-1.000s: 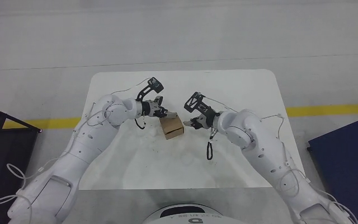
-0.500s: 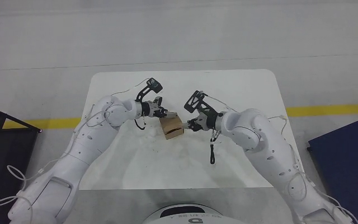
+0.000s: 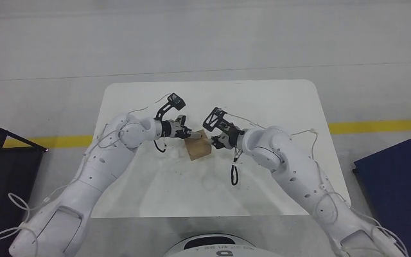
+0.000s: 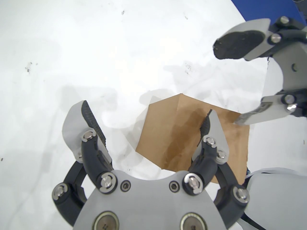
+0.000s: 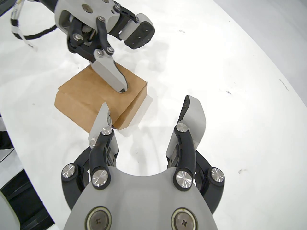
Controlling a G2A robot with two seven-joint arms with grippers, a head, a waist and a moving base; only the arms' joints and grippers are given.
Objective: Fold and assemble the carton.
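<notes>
While carton point(image 5: 96, 96) sits between them | left gripper point(image 4: 147, 108) wide, finger point(image 5: 115, 80) seemingly pressing top | right gripper point(image 5: 147, 102) wide, empty

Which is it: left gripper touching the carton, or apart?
Touching. The right wrist view shows the left gripper, open, with one fingertip planted on the carton top, no gap visible.

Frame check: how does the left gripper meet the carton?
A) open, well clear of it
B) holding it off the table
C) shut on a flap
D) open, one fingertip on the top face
D: the left gripper is open, one fingertip down on top of the carton, the other finger in the air; the carton sits on the table.
</notes>
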